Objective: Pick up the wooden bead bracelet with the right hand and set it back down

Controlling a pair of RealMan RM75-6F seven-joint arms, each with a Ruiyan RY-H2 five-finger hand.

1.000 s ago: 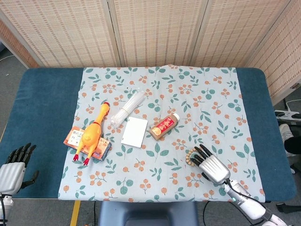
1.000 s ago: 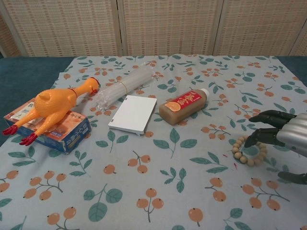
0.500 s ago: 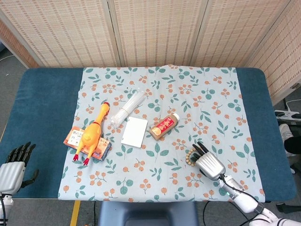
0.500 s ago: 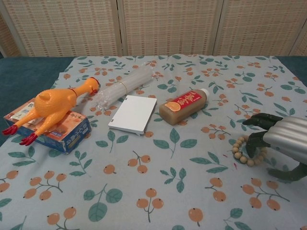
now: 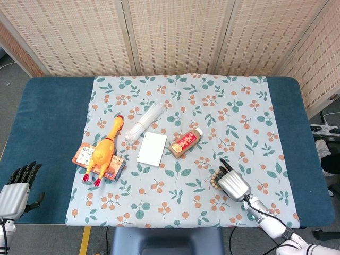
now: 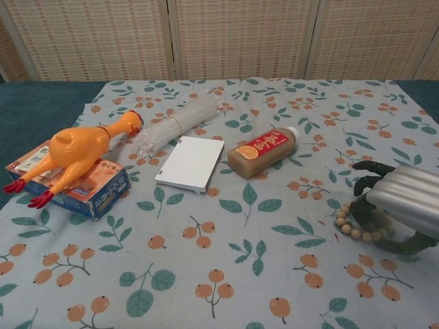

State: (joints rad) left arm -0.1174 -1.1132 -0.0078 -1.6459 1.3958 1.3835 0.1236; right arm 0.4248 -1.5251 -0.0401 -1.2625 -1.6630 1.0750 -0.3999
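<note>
The wooden bead bracelet (image 5: 214,178) (image 6: 350,227) lies on the floral cloth, at the front right. My right hand (image 5: 234,184) (image 6: 403,199) covers its right half, silver back up. Its dark fingers (image 6: 371,211) curl down into the ring, and the thumb hooks round the near side, so the hand grips the beads. The bracelet still rests on the cloth, and only its left arc of beads shows. My left hand (image 5: 17,190) hangs off the table's front left corner with its fingers apart and nothing in them. The chest view does not show it.
A brown bottle (image 5: 186,142) (image 6: 264,152) lies just left of and behind the bracelet. A white card (image 5: 152,149) (image 6: 192,163), a bundle of clear straws (image 5: 144,121) (image 6: 175,127) and a rubber chicken (image 5: 103,149) (image 6: 72,151) on a box (image 5: 85,156) (image 6: 103,193) sit farther left.
My right hand has moved forward and down over the bracelet, and its fingers have curled from stretched flat to closed around the beads. The bracelet shifted slightly right. The left hand stayed put.
</note>
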